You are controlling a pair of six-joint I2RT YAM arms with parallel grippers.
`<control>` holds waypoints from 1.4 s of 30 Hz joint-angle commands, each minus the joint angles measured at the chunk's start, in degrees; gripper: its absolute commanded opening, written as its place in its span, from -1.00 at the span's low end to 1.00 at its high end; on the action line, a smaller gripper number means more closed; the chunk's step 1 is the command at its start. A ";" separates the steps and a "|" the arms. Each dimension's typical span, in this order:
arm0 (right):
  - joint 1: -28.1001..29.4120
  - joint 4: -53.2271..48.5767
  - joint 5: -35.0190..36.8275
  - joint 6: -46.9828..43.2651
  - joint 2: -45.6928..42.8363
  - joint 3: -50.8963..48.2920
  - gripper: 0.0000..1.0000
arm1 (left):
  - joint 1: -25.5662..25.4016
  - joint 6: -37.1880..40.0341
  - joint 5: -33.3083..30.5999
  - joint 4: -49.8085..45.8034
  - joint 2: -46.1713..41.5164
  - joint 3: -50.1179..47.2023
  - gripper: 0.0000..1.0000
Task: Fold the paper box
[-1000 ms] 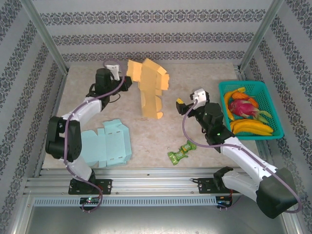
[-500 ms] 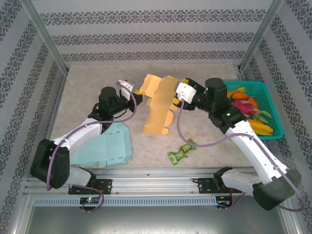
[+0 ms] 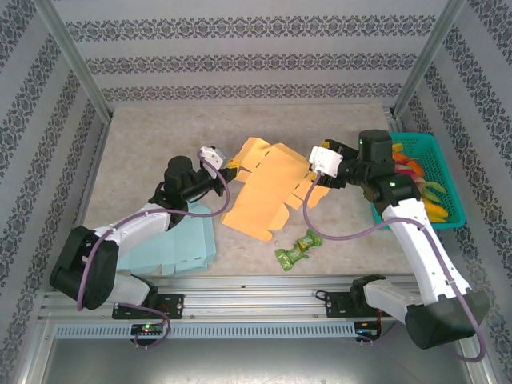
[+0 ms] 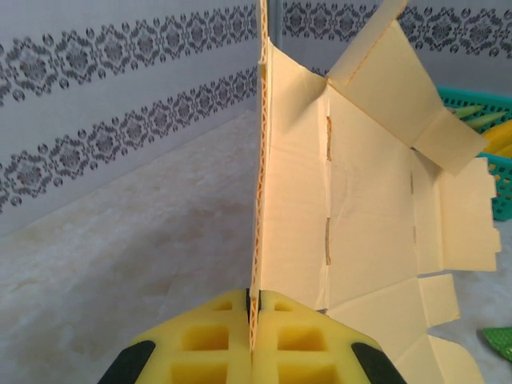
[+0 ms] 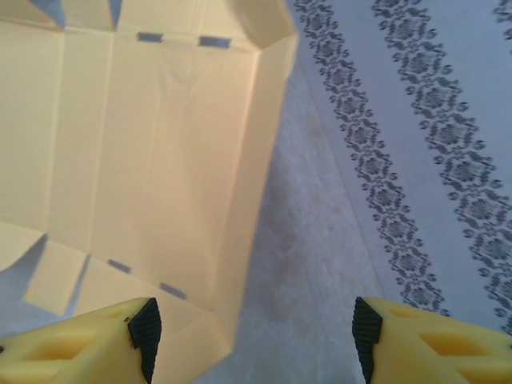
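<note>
Orange paper box [image 3: 268,188] unfolded at mid-table, an arm at each side.
The left gripper [image 4: 253,308] is clamped tight on the sheet's left edge. The right gripper [image 5: 252,328] stands part open at the right flap, gripping nothing.

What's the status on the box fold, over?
Left gripper shut on orange box blank, not yet folded. Right gripper open at its edge. Green wrapper nearby.

One camera hangs high behind the arm bases [image 3: 144,306], looking down over the whole table [image 3: 160,136]. The left wrist camera sits tight behind the left gripper [image 4: 252,320], facing along the orange paper box [image 4: 360,208] toward the patterned wall [image 4: 104,104]. The right wrist camera peers closely onto that same sheet, which all three views share.
</note>
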 commanded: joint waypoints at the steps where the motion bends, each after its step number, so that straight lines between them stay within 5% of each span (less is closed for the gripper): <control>1: -0.39 -0.45 -3.97 -1.77 2.54 -0.18 0.25 | -0.35 1.95 0.44 5.13 -3.01 -0.74 -1.00; 14: -0.74 1.10 -4.56 -1.55 7.10 2.32 -0.06 | -0.40 2.04 1.81 4.94 -3.91 -0.68 -1.00; 26: -0.93 9.81 0.17 2.72 6.28 1.60 0.10 | -0.40 2.10 2.95 4.26 -4.25 -0.63 -1.00; 42: -1.53 3.17 -7.61 3.20 11.08 4.94 -0.18 | -0.45 2.28 4.30 3.63 -4.83 -0.55 -1.00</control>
